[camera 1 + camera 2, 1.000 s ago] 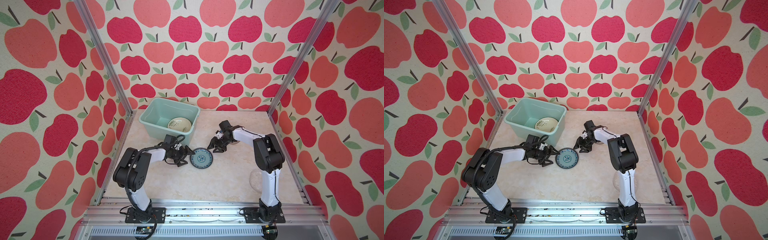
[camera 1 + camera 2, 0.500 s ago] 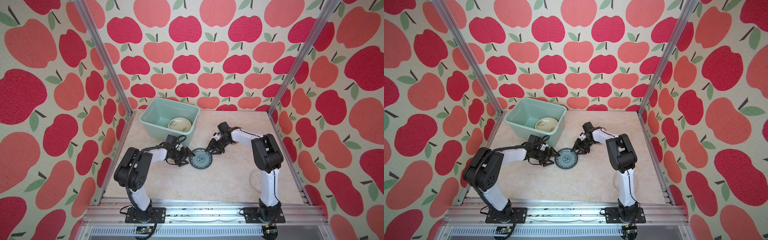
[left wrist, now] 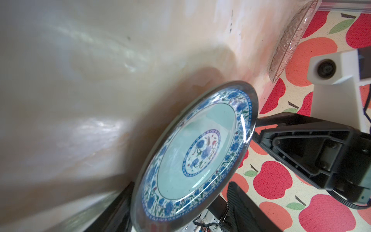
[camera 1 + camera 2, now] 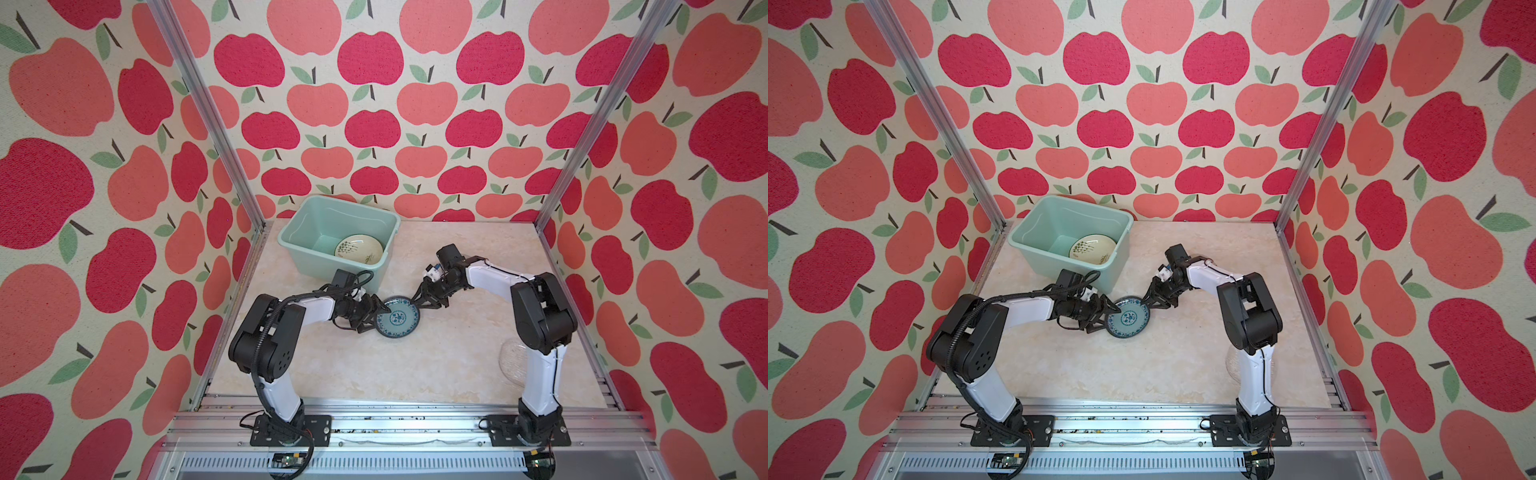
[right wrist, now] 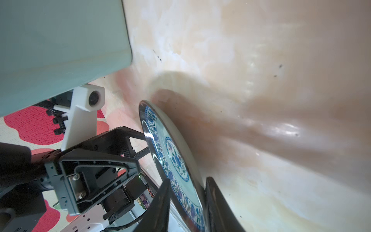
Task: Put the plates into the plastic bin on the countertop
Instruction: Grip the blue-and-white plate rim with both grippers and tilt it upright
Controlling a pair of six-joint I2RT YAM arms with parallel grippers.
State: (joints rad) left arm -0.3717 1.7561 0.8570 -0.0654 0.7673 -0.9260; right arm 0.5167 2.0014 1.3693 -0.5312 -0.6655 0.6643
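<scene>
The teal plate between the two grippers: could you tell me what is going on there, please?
The robot is working on the teal plate on the countertop, in front of the bin. The left gripper is open, jaws spread against the plate's left rim. The right gripper has a jaw on each face of the opposite rim; whether it pinches yet is unclear. The plate looks tipped up. A cream plate lies in the bin; a glass plate sits by the right arm.

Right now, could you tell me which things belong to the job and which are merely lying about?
Job: plastic bin, cream plate inside it, teal plate, glass plate, countertop.
Not the job: apple-patterned walls, aluminium rails.
</scene>
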